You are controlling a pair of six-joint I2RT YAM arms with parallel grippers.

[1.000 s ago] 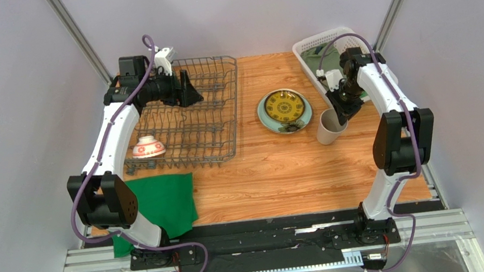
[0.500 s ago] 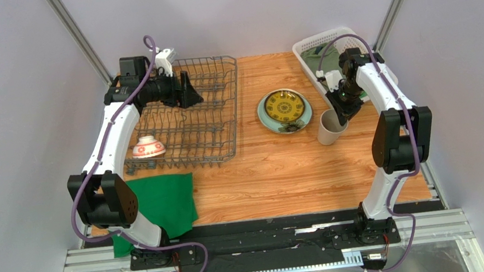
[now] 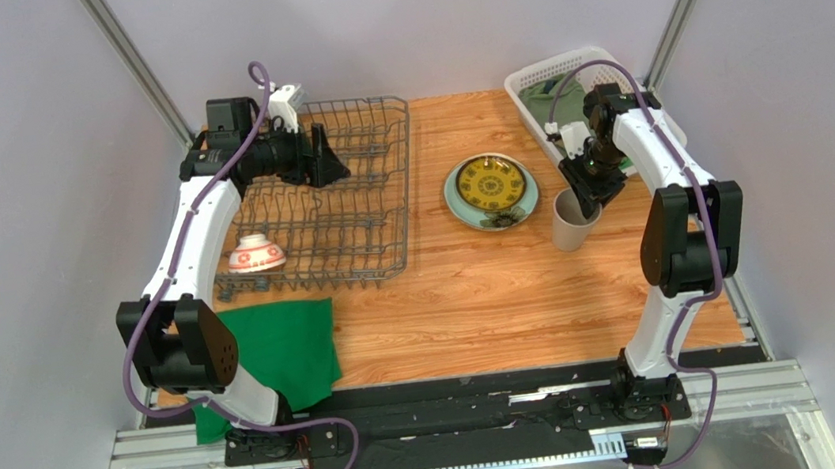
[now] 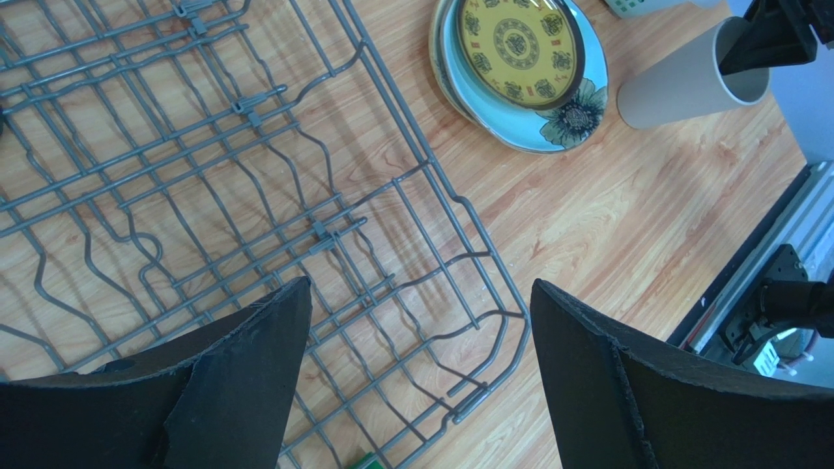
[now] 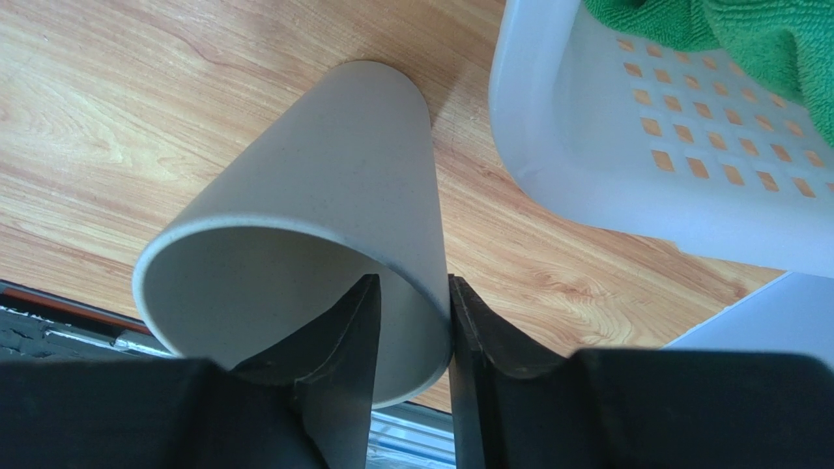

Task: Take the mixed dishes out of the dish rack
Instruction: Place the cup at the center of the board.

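The dark grey wire dish rack (image 3: pixel 362 182) lies at the left; a small red-and-white bowl (image 3: pixel 255 253) sits at its near left corner. My left gripper (image 3: pixel 327 156) hovers open and empty over the rack (image 4: pixel 245 166). The yellow patterned plate (image 3: pixel 490 184) lies on the pale teal plate (image 3: pixel 458 208) mid-table, also in the left wrist view (image 4: pixel 519 44). My right gripper (image 3: pixel 582 200) is opening at the rim of the beige handleless cup (image 3: pixel 569 223), one finger inside, one outside (image 5: pixel 328 195). The cup stands on the table, upright. Cream bowl and green mug are out of view.
A white plastic lattice basket (image 3: pixel 535 83) with green cloth (image 5: pixel 744 29) stands at the back right, close behind the cup. A green cloth (image 3: pixel 281 347) lies at the near left by the rack. Bare wooden table (image 3: pixel 490 297) lies in front of the plates.
My right gripper and the cup have barely moved. The left arm has not moved.
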